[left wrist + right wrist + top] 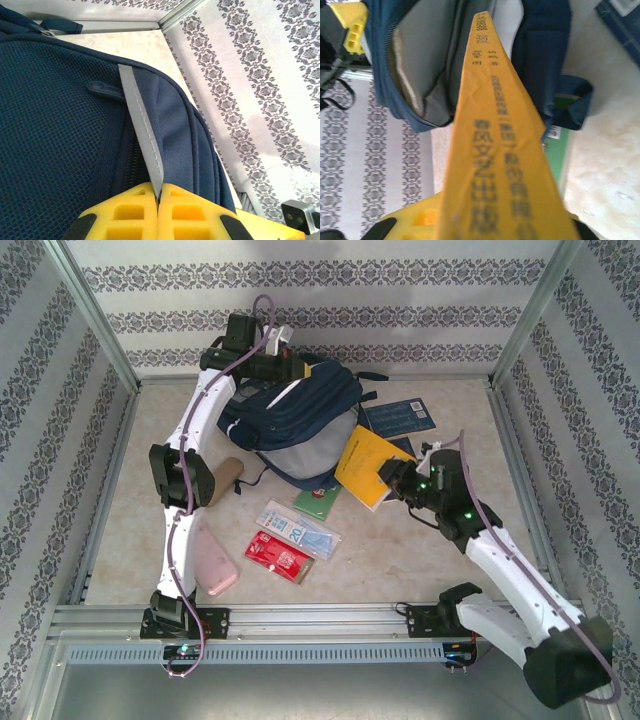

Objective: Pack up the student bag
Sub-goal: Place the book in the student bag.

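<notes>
The student bag (pixel 300 415), navy with a grey lining, lies at the back centre with its mouth open toward the right. My left gripper (pixel 287 358) is at the bag's top, shut on a grey strip (pixel 142 130) of the bag (pixel 60 125); its yellow jaws (pixel 159 197) meet on the strip. My right gripper (pixel 392 477) is shut on a yellow book (pixel 365 462) held just right of the opening. In the right wrist view the book's spine (pixel 495 150) points into the bag's open mouth (pixel 420 60).
A blue book (pixel 400 418) lies behind the yellow one. In front of the bag are a green item (pixel 318 502), a clear packet (pixel 297 528), a red packet (pixel 280 557), a pink case (pixel 213 562) and a tan roll (pixel 228 480). Patterned walls enclose the table.
</notes>
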